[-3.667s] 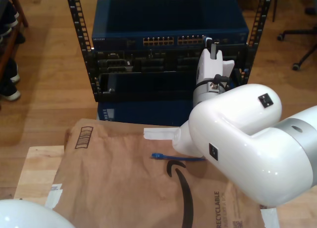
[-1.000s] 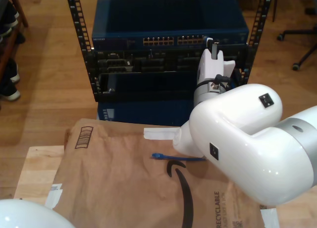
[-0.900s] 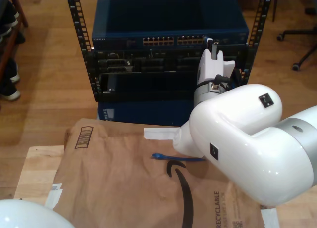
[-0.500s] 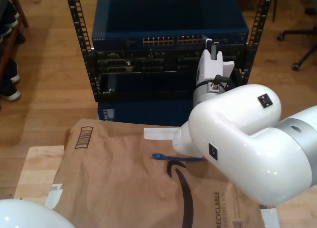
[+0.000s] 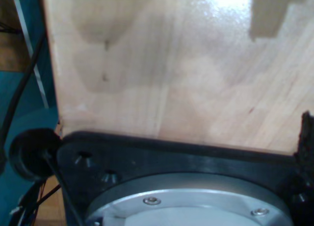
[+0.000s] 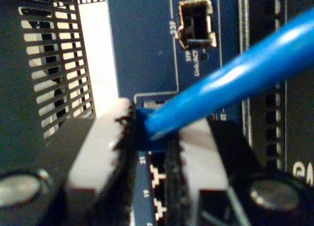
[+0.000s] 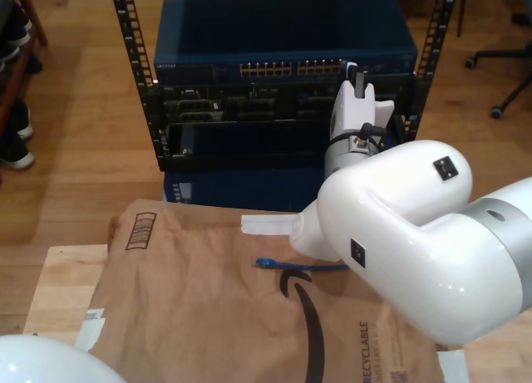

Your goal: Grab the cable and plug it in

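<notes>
Second claw [image 6: 147, 133] clenched on cable [image 6: 235, 76] plug, held at switch [image 7: 287, 42] face. First claw open. Risk: plug misaligned with port, jammed or slipped from pads.

The thin bright-blue cable [image 6: 230, 86] is pinched at one end, its free plug [image 7: 263, 262] lying on brown paper.

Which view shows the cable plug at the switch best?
The second wrist view: my second gripper pinches the cable close to the switch. The exterior view shows the cable's loose plug end on the paper.
</notes>
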### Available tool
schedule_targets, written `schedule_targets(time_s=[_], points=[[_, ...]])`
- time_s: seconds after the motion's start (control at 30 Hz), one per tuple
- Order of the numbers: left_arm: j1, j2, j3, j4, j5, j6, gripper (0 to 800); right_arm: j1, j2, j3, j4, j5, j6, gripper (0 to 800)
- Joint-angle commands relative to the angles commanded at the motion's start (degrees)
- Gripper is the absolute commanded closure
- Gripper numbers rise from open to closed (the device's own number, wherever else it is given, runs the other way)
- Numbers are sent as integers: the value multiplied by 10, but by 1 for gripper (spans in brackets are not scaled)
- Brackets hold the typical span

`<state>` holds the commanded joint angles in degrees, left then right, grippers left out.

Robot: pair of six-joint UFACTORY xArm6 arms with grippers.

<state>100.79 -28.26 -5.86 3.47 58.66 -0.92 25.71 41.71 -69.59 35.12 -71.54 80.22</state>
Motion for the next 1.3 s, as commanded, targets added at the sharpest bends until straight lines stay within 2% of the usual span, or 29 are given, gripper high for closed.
schedule_targets(time_s=[1.3], points=[[-1, -1, 0, 0, 0, 0, 0, 2, -1, -6, -2, 10, 1, 800]])
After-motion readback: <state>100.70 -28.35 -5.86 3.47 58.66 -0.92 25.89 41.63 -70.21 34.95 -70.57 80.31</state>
